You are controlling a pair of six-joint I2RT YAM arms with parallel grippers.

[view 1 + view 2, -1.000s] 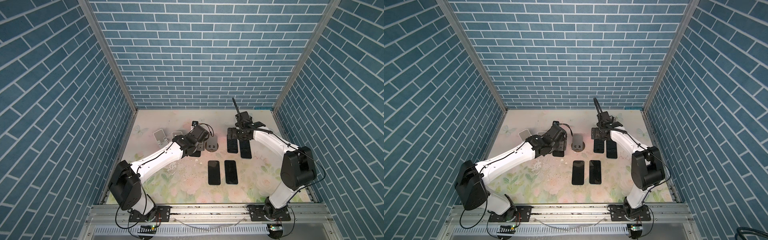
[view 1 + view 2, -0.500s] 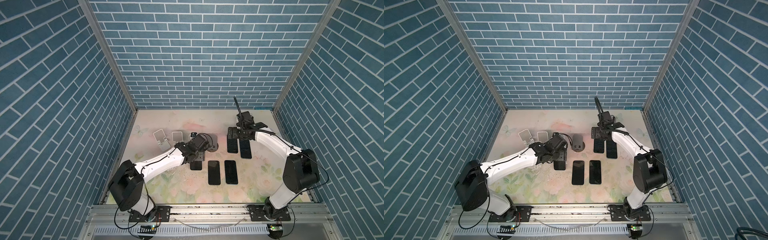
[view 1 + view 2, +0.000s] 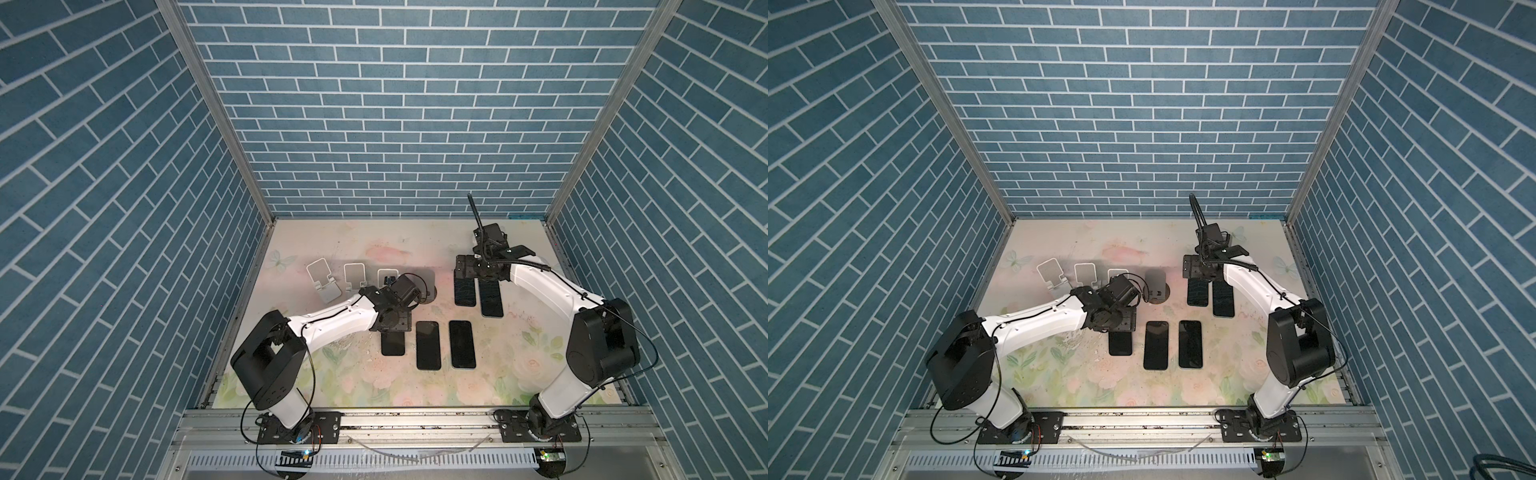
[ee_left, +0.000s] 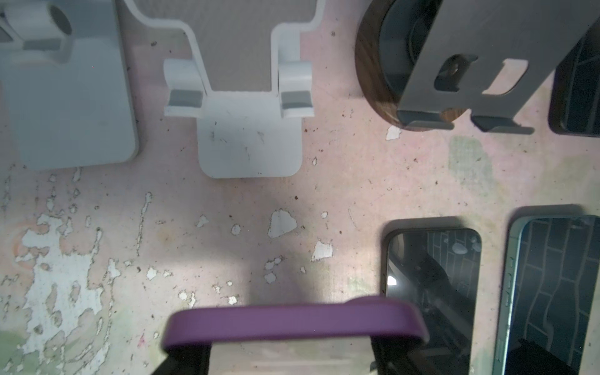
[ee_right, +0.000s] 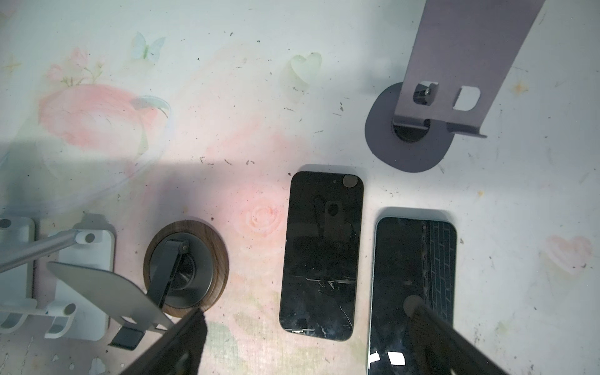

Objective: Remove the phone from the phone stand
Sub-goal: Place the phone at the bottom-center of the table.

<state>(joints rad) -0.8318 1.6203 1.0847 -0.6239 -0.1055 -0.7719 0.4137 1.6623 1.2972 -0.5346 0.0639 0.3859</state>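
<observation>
Lowered near the white phone stand [image 4: 248, 146] since the earlier frame, the left gripper [image 3: 392, 331] is clamped on the purple-cased phone [image 4: 292, 319], which is held low just beside a flat dark phone [image 3: 428, 345]; whether it touches the table [image 3: 353, 386] cannot be told. The right gripper [image 5: 305, 316] is spread wide over two other phones [image 5: 321, 256], nothing held.

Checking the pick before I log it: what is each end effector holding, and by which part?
Left end effector grips the purple-cased phone across its side edges, near one end. Right end effector is open, holding nothing.
</observation>
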